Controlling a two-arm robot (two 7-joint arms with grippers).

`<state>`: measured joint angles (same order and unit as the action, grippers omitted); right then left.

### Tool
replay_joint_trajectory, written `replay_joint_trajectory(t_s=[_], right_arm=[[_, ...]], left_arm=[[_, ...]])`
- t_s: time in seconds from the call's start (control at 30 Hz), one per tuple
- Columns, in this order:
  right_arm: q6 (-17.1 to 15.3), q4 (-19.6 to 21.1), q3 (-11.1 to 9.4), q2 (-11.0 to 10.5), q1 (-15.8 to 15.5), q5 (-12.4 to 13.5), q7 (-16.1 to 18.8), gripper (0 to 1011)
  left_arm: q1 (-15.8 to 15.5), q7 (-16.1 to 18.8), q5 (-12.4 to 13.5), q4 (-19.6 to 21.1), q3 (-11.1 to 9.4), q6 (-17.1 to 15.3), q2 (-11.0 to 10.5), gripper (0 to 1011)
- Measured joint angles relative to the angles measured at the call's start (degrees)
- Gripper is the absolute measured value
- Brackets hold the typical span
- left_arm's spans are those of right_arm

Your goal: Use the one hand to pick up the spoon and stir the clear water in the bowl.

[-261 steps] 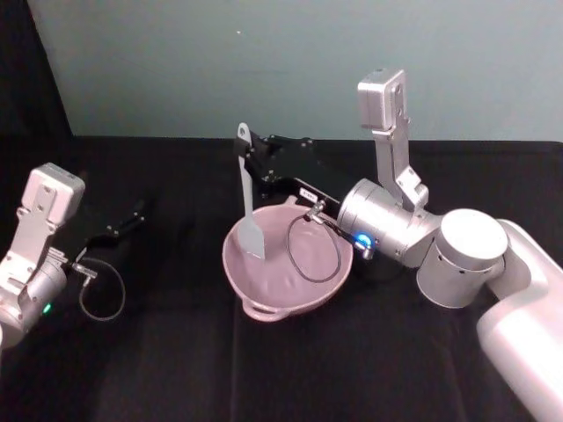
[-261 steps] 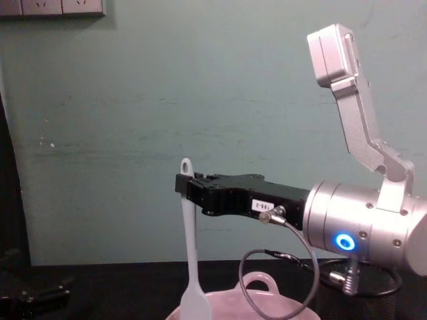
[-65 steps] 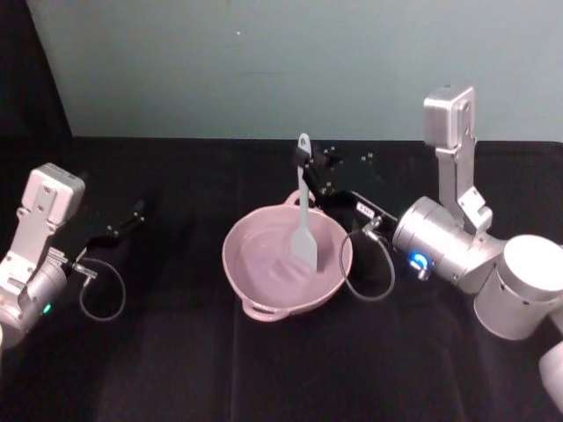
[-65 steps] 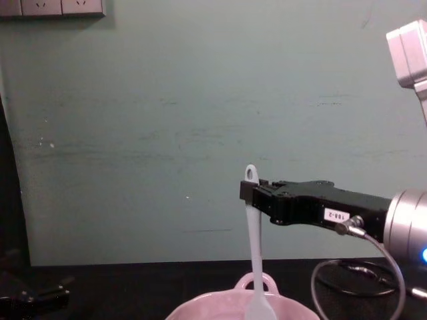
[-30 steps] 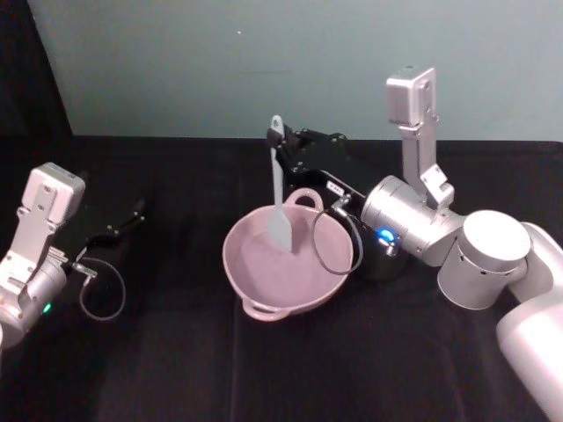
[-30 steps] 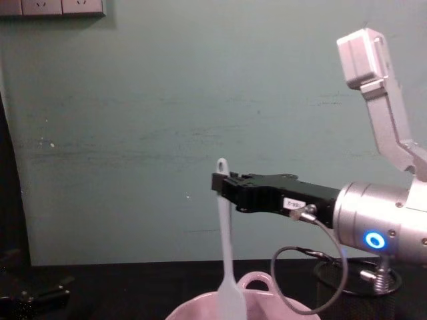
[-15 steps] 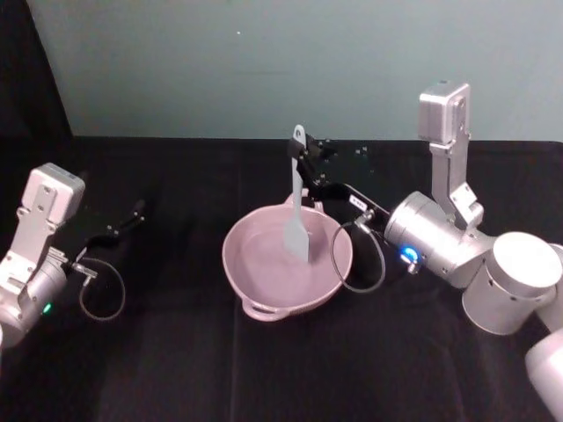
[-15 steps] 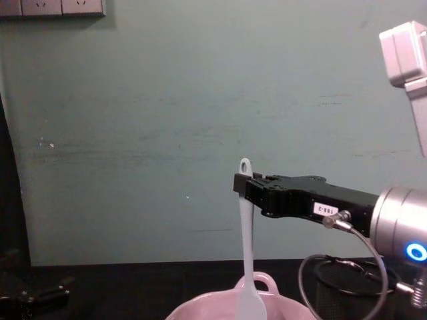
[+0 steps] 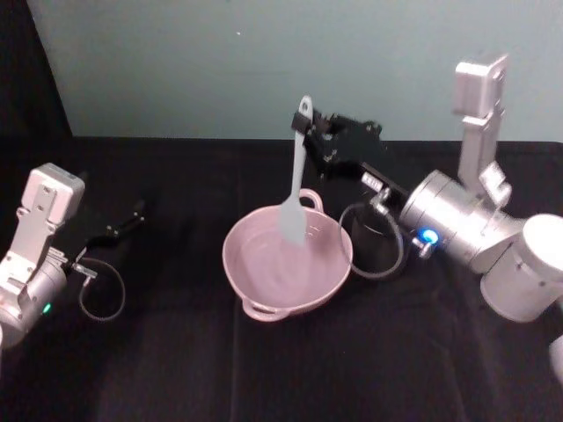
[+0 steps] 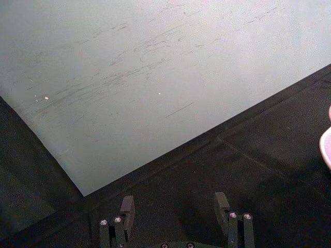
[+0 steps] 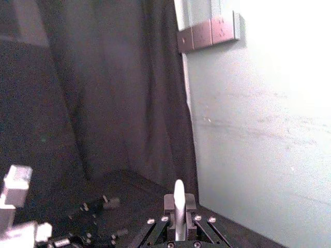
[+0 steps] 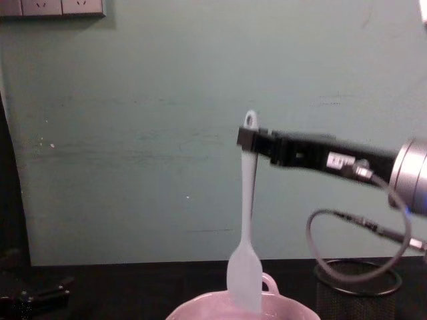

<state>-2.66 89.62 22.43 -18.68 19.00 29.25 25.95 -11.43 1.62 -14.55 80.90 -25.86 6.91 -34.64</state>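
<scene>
Right claw high and forward, clamped; left claw low, parted.

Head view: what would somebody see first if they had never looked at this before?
The white spoon stands out: it hangs upright in the middle, its flat blade low over the pink bowl. The right gripper reaches in from the right and pinches the handle near its top. Far off on the left, the left gripper sits parked with its fingers open.

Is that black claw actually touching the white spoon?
Touching. In the chest view the right gripper clamps the spoon just below its hole; the right wrist view shows its handle between the jaws.
</scene>
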Motion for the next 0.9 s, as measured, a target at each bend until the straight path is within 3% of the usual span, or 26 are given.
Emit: replay_joint_trajectory(t_s=[0.17,0.43,0.73,0.9], right_arm=[[-2.92,2.31,-1.33,-1.77,1.59,3.73,1.32,112],[-5.29,3.39,-4.1,-5.07,2.42,7.44,1.45,112],[-6.18,1.55,-6.94,-8.63,2.4,10.34,0.22,112],[-6.15,0.1,-7.54,-9.75,2.11,11.25,-0.49,112]], left_arm=[[0.0,0.0,0.0,0.0,0.0,0.0,0.0,1011],[0.0,0.0,0.0,0.0,0.0,0.0,0.0,1011],[0.0,0.0,0.0,0.0,0.0,0.0,0.0,1011],[0.0,0.0,0.0,0.0,0.0,0.0,0.0,1011]])
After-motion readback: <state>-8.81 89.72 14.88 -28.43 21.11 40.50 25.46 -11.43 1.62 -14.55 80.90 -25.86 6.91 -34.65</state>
